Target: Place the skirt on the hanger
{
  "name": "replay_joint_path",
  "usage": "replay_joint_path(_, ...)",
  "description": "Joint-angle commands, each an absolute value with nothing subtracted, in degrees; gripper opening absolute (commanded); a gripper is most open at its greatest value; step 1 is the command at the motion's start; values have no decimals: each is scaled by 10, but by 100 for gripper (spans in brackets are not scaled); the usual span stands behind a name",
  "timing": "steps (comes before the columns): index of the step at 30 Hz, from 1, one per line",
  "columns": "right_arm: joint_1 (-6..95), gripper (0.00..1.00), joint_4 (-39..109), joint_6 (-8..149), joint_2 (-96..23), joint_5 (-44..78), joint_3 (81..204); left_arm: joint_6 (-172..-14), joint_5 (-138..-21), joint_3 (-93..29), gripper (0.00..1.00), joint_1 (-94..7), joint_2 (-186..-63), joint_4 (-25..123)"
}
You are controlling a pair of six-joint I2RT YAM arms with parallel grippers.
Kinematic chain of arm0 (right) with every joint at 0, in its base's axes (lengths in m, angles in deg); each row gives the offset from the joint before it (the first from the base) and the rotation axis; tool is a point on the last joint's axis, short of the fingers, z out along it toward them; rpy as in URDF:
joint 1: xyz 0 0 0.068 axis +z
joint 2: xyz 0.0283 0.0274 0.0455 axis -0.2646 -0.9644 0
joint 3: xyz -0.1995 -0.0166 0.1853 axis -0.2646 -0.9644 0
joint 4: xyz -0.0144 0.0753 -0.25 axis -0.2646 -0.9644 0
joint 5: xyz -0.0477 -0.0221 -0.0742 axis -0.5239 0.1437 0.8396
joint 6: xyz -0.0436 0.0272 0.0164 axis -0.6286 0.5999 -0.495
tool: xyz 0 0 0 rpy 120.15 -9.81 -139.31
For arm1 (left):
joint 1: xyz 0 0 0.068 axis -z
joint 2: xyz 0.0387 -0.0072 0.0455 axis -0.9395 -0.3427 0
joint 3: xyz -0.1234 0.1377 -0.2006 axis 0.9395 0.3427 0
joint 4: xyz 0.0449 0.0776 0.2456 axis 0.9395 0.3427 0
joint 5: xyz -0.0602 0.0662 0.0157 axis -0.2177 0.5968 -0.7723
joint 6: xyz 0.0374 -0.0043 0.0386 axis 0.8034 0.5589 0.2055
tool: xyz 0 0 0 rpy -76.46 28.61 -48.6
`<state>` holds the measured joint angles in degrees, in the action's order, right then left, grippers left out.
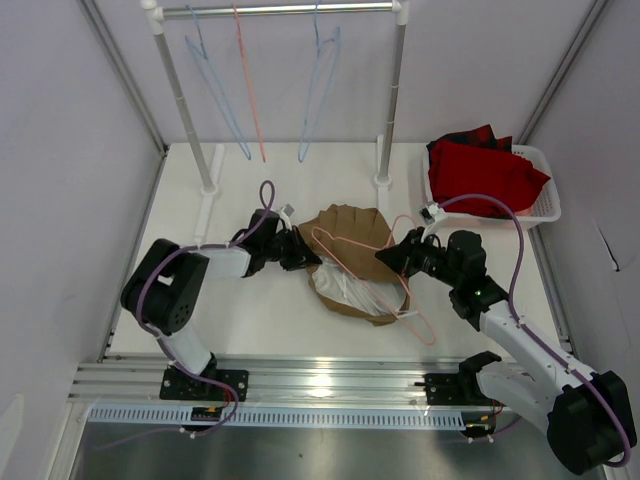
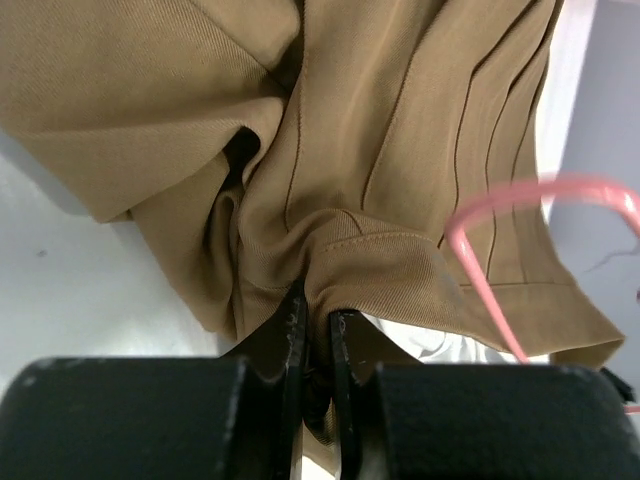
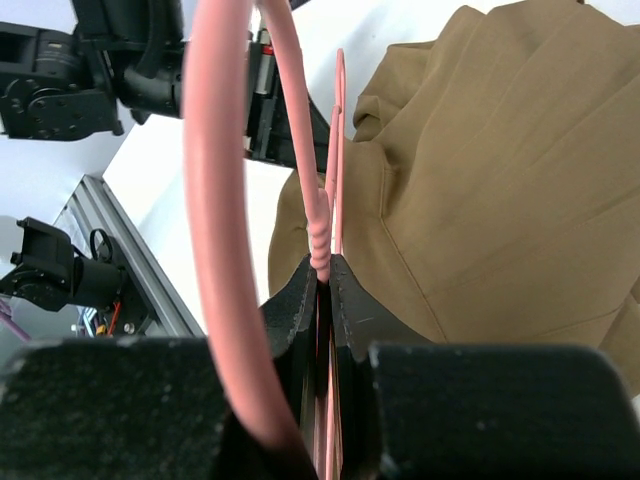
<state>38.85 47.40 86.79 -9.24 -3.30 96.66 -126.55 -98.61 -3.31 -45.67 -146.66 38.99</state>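
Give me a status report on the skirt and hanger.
Left gripper shut on skirt edge. Right gripper shut on hanger. Hanger held above skirt. No obstruction seen.

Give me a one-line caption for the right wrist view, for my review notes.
The right gripper is shut on the wire of the salmon-pink hanger, with the tan skirt rumpled just beyond.

Overhead view looks down; both close wrist views share the skirt (image 2: 400,150).

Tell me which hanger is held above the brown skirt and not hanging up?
The pink hanger pinched in the right gripper. It is held above the skirt on the table, while the other three hangers dangle from the rail at the back.
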Motion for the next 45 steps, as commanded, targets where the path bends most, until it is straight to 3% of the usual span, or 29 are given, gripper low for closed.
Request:
replay_joint_path(1,392,0,487,859,-81,-55,991,-1314,-1020,-32,0,-469,-1489,336)
replay_joint_path(14,402,0,478,842,-94,-38,971,-1320,-1014,-97,1,-485,-1540,401)
replay_joint_path(25,389,0,508,813,-192,40,989,-1273,-1020,-63,9,-485,-1490,422)
replay_joint_path(31,386,0,531,824,-191,78,987,-1225,-979,-38,11,-485,-1452,467)
replay_joint_path(45,382,0,544,822,-224,96,1011,-1165,-935,-28,38,-461,-1384,498)
